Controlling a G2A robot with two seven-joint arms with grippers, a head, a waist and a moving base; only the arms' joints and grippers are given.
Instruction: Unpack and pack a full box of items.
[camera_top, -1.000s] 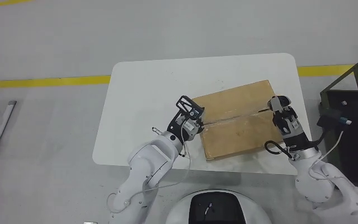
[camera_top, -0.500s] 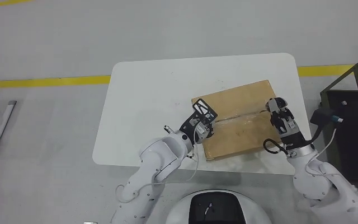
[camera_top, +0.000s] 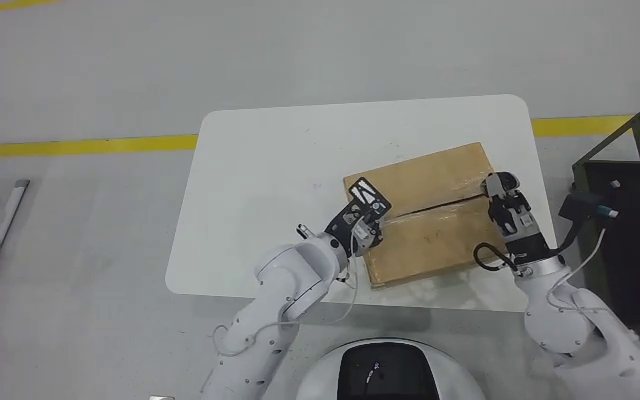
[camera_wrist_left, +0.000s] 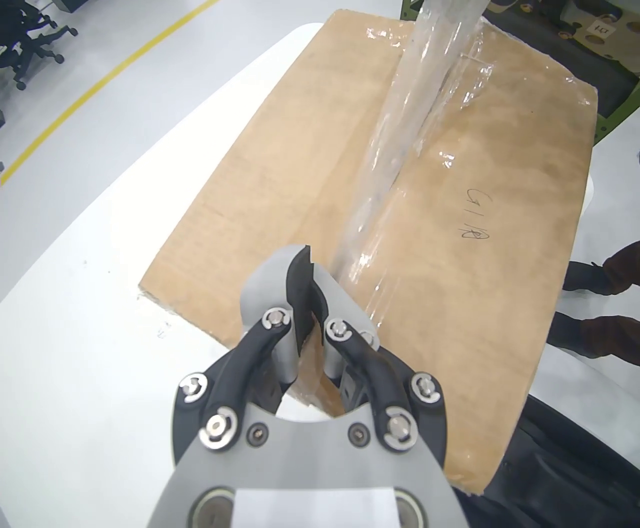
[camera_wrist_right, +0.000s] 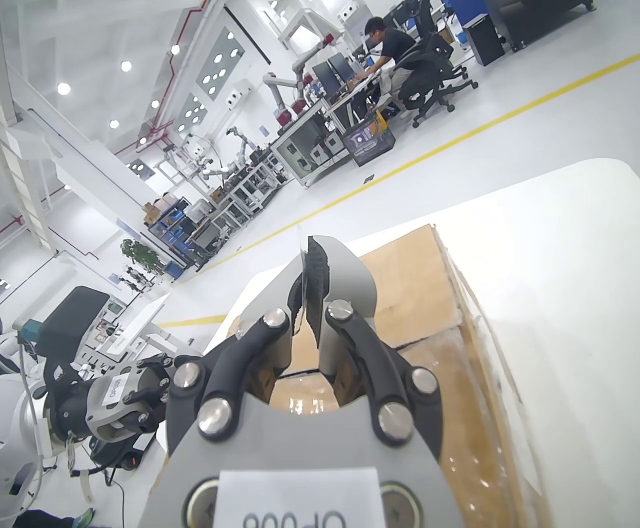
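A closed cardboard box (camera_top: 430, 215) lies on the right half of the white table (camera_top: 260, 180). A strip of clear tape (camera_wrist_left: 410, 100) runs along its centre seam and lifts off the cardboard toward the far end. My right gripper (camera_top: 498, 186) is at the box's right end, shut on the tape's thin clear edge (camera_wrist_right: 299, 280) above the box (camera_wrist_right: 400, 265). My left gripper (camera_top: 368, 197) is over the box's left end at the seam. Its fingers (camera_wrist_left: 303, 265) are shut beside the tape, with nothing visible between them, just above the box (camera_wrist_left: 310, 150).
A dark green frame (camera_top: 605, 170) stands off the table's right side, close to the right arm. The table's left half is bare white surface. A yellow floor line (camera_top: 100, 146) runs behind the table.
My left gripper has moved right, from beside the box's left edge to over its left end. The right gripper has stayed at the right end with small shifts.
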